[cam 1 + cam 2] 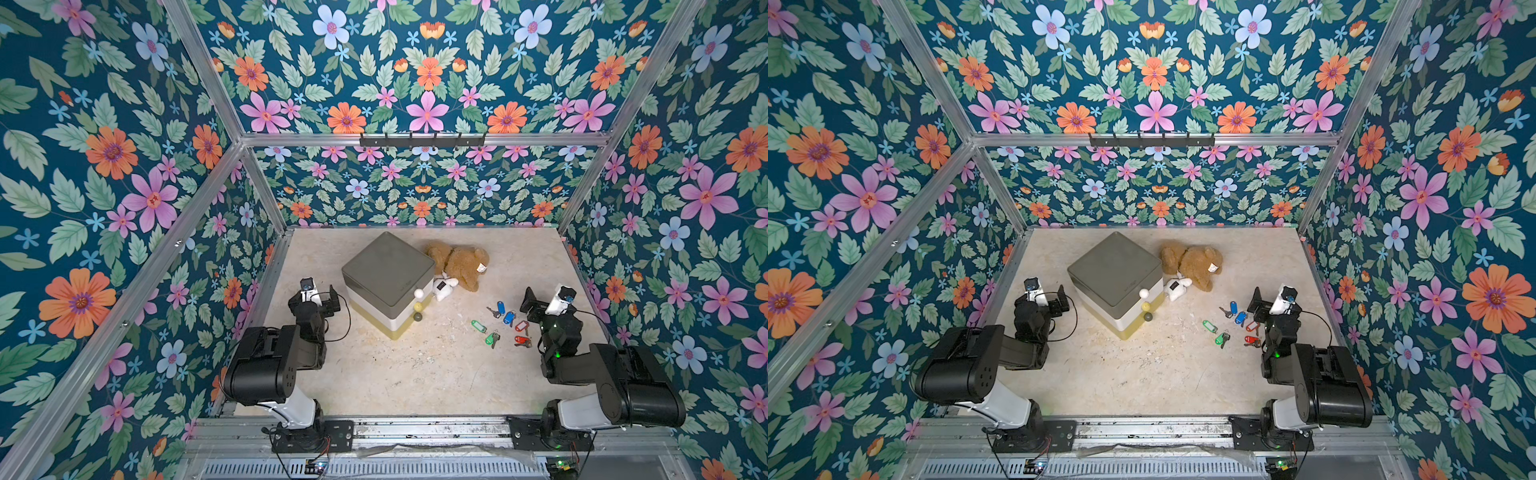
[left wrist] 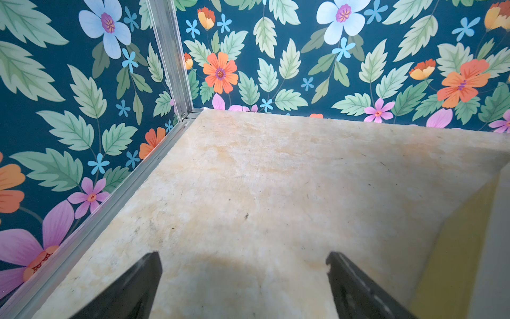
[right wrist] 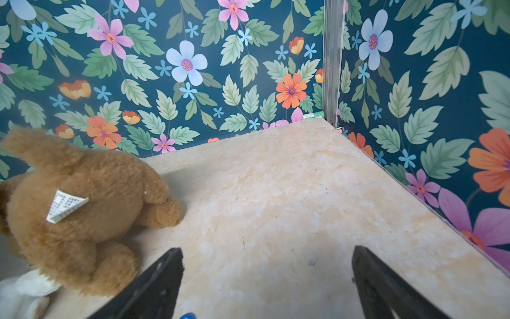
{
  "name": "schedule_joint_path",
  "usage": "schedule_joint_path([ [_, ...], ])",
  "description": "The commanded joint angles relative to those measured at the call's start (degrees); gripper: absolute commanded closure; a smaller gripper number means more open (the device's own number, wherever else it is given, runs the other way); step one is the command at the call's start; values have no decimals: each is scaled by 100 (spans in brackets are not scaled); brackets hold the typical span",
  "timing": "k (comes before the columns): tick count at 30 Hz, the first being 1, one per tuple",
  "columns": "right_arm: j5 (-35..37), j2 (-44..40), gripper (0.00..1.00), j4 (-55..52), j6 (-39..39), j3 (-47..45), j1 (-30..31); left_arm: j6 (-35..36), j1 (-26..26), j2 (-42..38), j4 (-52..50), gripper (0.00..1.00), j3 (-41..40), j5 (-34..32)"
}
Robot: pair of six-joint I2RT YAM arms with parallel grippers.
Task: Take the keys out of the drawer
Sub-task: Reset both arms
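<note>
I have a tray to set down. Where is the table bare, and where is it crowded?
Bare: the wide front area nearer than the drawer box and the keys; the back-right corner beyond the teddy bear. Crowded: the right middle, around the keys, the bear and the white plush toy.

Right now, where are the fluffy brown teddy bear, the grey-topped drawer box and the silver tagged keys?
Fluffy brown teddy bear (image 1: pixel 459 264): in a top view, its body.
Grey-topped drawer box (image 1: pixel 388 264): in a top view, its lid.
Silver tagged keys (image 1: pixel 508 318): in a top view, a blue tag.
</note>
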Motion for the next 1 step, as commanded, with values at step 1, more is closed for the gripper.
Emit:
schedule_joint_path([
  [1,-133,-3,1,119,31,11,-2,-20,-3,-6,-12,1,9,-37],
])
